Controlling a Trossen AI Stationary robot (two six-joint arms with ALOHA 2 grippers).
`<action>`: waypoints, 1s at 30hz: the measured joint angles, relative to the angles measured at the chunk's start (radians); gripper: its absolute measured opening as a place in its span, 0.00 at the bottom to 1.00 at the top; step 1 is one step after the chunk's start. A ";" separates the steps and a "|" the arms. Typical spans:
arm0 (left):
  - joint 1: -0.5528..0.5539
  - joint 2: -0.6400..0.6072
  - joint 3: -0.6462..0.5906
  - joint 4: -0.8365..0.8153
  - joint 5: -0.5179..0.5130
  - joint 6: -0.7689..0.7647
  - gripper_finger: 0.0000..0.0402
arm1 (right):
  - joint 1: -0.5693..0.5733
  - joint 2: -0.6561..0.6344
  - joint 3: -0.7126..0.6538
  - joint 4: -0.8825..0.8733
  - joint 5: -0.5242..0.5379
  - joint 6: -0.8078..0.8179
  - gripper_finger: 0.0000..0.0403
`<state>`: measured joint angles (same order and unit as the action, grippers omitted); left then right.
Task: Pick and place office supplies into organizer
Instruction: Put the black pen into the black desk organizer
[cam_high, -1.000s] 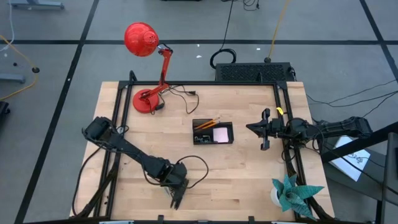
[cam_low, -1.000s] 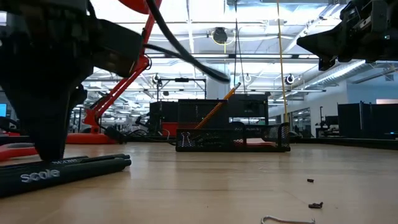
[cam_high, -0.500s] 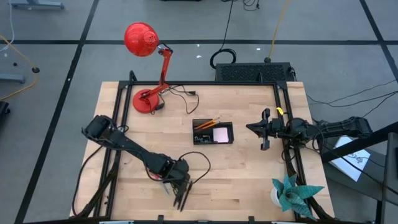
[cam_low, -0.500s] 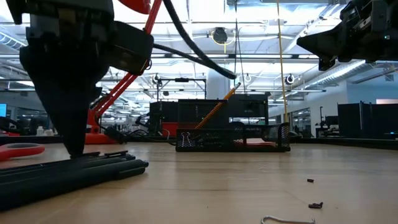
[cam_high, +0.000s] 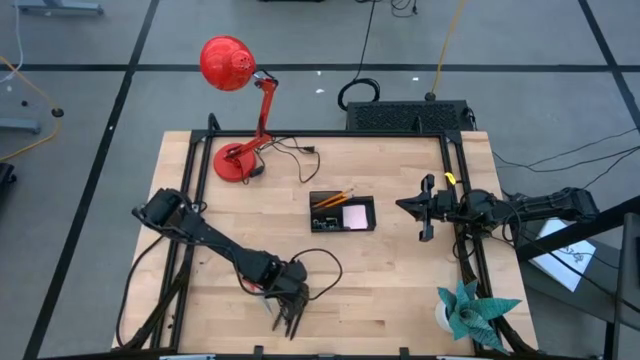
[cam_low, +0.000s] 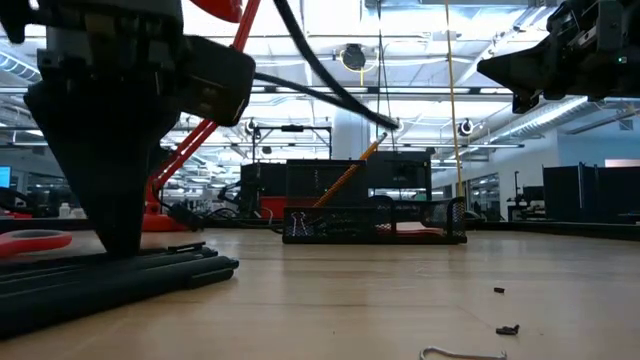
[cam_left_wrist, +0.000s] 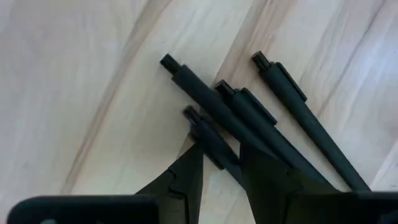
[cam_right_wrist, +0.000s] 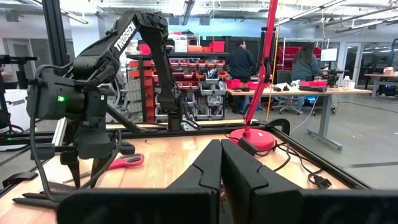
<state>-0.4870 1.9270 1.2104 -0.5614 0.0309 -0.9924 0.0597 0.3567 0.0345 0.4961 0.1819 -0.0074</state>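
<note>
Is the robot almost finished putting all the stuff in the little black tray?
Not yet. Orange pencils and a pink sticky pad already sit in the tray. The left claw is down over the black pens, part open around one. The other pens and the red-handled scissors still lie on the table. The right claw waits shut.

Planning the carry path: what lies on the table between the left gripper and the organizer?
Bare wood only, in the high view, between the left gripper over the black pens and the organizer.
</note>
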 joint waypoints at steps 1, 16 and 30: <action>0.000 0.010 0.000 0.001 0.004 0.002 0.28 | 0.000 0.000 0.000 0.000 0.000 0.000 0.01; -0.012 0.042 0.002 -0.069 0.002 0.244 0.28 | 0.000 0.000 0.000 -0.004 0.000 0.000 0.01; -0.011 -0.023 -0.009 -0.020 -0.028 0.400 0.04 | 0.000 0.000 0.000 -0.005 0.000 0.003 0.01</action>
<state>-0.4976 1.9039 1.2012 -0.5812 0.0029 -0.5925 0.0597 0.3569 0.0345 0.4915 0.1818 -0.0044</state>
